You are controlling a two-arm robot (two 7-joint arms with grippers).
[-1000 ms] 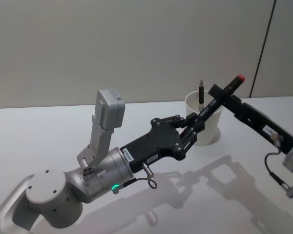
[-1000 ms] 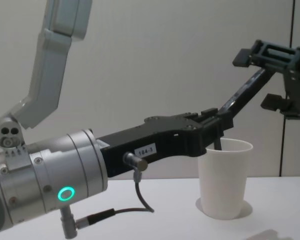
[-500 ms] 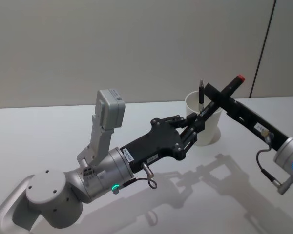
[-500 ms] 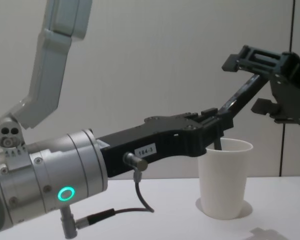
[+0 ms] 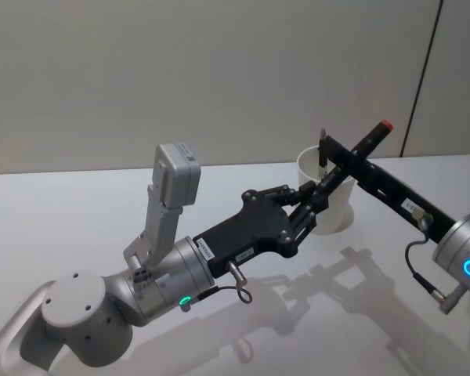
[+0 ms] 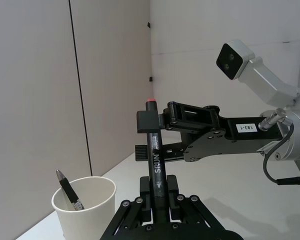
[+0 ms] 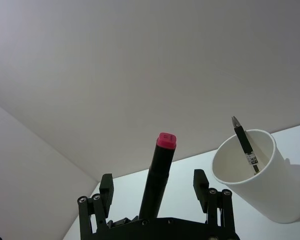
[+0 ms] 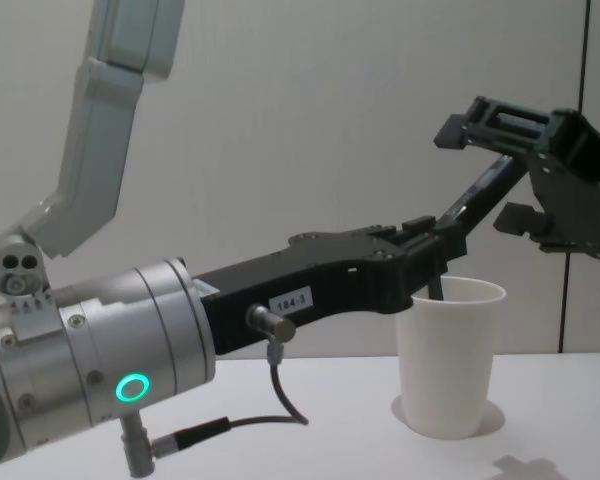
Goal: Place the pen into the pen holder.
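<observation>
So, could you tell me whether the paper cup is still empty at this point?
No, the paper cup already holds one pen, leaning against its inner wall with the tip sticking up above the rim.

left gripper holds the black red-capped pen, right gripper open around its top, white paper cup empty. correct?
Not quite: the white paper cup already has a thin black pen leaning inside, seen in the left wrist view. The left gripper does hold the black red-capped pen, the right gripper open around its top.

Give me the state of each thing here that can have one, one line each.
Marker: tilted, held above the table, red end up.
Left gripper: shut on the marker's lower barrel.
Right gripper: jaws open, either side of the marker's upper end.
Paper cup: upright on the table.
Pen: leaning inside the cup.
</observation>
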